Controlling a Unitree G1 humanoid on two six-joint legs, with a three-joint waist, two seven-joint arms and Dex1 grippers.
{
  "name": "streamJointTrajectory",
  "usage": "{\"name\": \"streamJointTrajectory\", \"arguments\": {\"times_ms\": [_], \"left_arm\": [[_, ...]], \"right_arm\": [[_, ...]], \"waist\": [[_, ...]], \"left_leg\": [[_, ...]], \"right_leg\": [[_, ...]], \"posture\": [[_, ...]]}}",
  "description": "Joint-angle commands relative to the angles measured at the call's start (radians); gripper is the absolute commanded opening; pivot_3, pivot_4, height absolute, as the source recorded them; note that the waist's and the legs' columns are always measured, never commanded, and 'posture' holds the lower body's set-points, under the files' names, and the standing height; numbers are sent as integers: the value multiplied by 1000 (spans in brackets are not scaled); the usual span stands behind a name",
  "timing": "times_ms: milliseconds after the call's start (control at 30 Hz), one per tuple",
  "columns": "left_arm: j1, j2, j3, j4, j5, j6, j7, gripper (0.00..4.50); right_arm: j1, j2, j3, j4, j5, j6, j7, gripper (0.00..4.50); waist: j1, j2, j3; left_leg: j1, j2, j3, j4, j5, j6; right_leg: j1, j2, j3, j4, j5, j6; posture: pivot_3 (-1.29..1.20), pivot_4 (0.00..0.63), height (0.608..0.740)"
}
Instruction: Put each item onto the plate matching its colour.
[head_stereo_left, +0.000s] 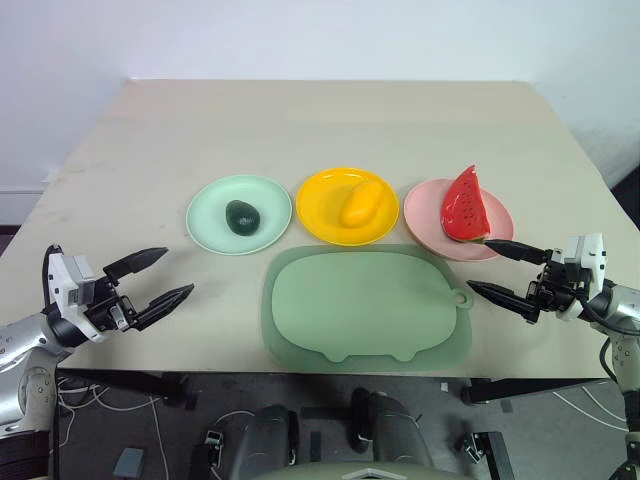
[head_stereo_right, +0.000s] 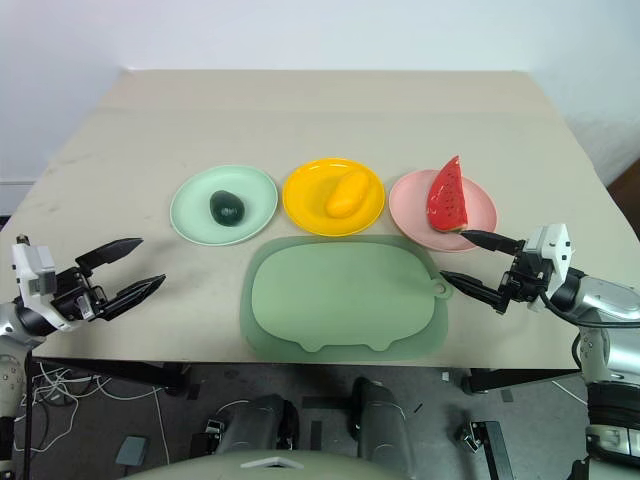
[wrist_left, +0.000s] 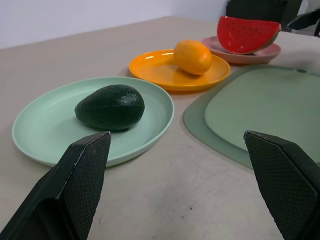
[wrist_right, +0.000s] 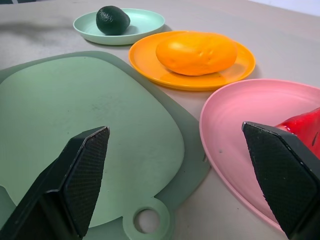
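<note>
Left eye view shows the dark green toy avocado (head_stereo_left: 241, 215) on the mint green round plastic plate (head_stereo_left: 206, 222), the yellow oblong mango (head_stereo_left: 362, 203) on the yellow-orange plate (head_stereo_left: 318, 205), and the red watermelon wedge (head_stereo_left: 464, 206) on the pale pink plate (head_stereo_left: 425, 209). Left gripper (head_stereo_left: 172, 275) and right gripper (head_stereo_left: 490, 269) hover at the beige surface's (head_stereo_left: 320, 125) near edge, fingers spread, empty.

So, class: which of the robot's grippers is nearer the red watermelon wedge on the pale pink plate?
Right. The right gripper stands open beside the pale pink plate holding the red watermelon wedge; the left gripper is open across the table, nearest the mint green plate.
</note>
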Motion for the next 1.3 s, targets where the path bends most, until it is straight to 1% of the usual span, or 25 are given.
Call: {"name": "streamJointTrajectory", "arguments": {"times_ms": [33, 1300], "left_arm": [[-10, 12, 11, -2, 1, -19, -4, 4477], [-52, 15, -4, 46, 13, -32, -19, 4477]], "right_arm": [[-15, -1, -13, -5, 4, -19, -2, 4500], [2, 7, -18, -17, 2, -23, -19, 4500]], "waist": [[0, 0, 0], [0, 0, 0]], "left_leg": [[0, 0, 0, 0, 0, 0], [0, 0, 0, 0, 0, 0]], "right_leg": [[0, 0, 0, 0, 0, 0], [0, 0, 0, 0, 0, 0]], "posture": [[0, 150, 733], [0, 150, 733]]}}
